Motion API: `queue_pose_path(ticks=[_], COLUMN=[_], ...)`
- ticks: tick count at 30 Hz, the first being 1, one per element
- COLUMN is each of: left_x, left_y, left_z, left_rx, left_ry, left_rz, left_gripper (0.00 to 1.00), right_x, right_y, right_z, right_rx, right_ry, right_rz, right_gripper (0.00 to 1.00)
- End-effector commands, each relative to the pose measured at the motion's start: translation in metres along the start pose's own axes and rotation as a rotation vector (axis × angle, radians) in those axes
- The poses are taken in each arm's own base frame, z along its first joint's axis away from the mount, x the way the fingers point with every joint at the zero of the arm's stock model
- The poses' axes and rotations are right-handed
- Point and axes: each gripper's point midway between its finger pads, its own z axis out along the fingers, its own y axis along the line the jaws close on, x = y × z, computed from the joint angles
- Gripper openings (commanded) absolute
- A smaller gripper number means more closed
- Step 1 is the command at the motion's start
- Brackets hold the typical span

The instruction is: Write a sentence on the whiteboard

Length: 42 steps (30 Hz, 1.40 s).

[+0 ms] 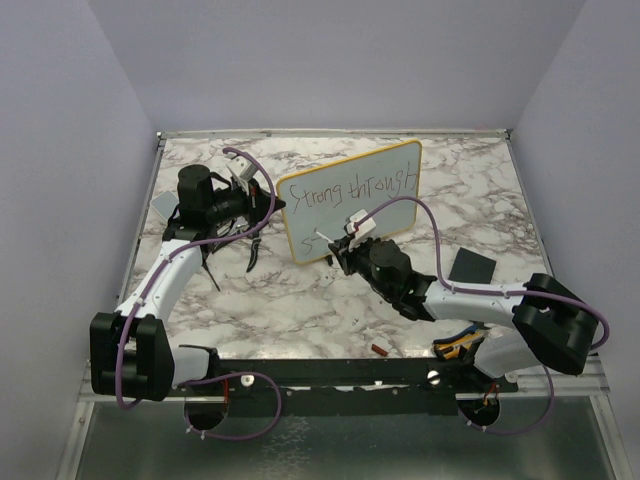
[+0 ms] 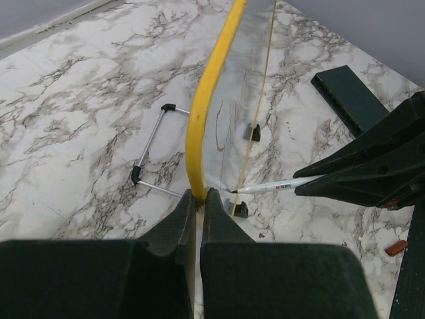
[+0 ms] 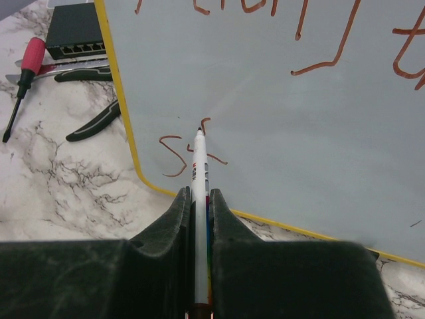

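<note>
Both clenched: left claw [image 2: 200, 198] on the yellow-rimmed whiteboard [image 2: 207, 100], right claw [image 3: 198, 199] on a slim marker [image 3: 198, 166].

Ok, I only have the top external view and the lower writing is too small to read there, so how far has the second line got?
Observer: On the right wrist view, the handwritten sentence's second line shows only two reddish-brown letters, roughly "St".
Operator: Is the pen down?
Observer: The white marker pen, clamped in the right pincer, has its tip against the pale yellow-framed whiteboard.
Operator: And the left arm?
Observer: Left wrist view: the left pincer is shut on the board's yellow edge.
</note>
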Motion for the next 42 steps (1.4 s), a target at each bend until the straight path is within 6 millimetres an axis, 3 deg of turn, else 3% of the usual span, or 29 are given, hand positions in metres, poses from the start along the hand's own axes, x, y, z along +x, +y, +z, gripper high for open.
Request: queue_pose_path(ticks=[1, 24, 31, 42], left_x=[-0.001, -0.001, 0.000, -0.001], left_y=[0.003, 0.004, 0.004, 0.003], left_z=[-0.003, -0.002, -0.002, -0.002], left_rx=[-0.027, -0.025, -0.025, -0.025], left_ry=[-0.009, -0.009, -0.007, -0.010], left_rz=[0.037, 0.037, 0.035, 0.039], left_gripper=[0.00, 0.00, 0.00, 0.00], right_x=[-0.007, 0.067, 0.055, 0.039], right_y=[-0.004, -0.004, -0.012, 0.001], right_z=[0.004, -0.009, -0.009, 0.000], right_rx=[0.033, 0.031, 0.075, 0.009], right_ry=[-0.020, 0.189, 0.149, 0.108], right_rz=[0.004, 0.044, 0.045, 0.032], right_gripper=[0.01, 0.01, 0.01, 0.01])
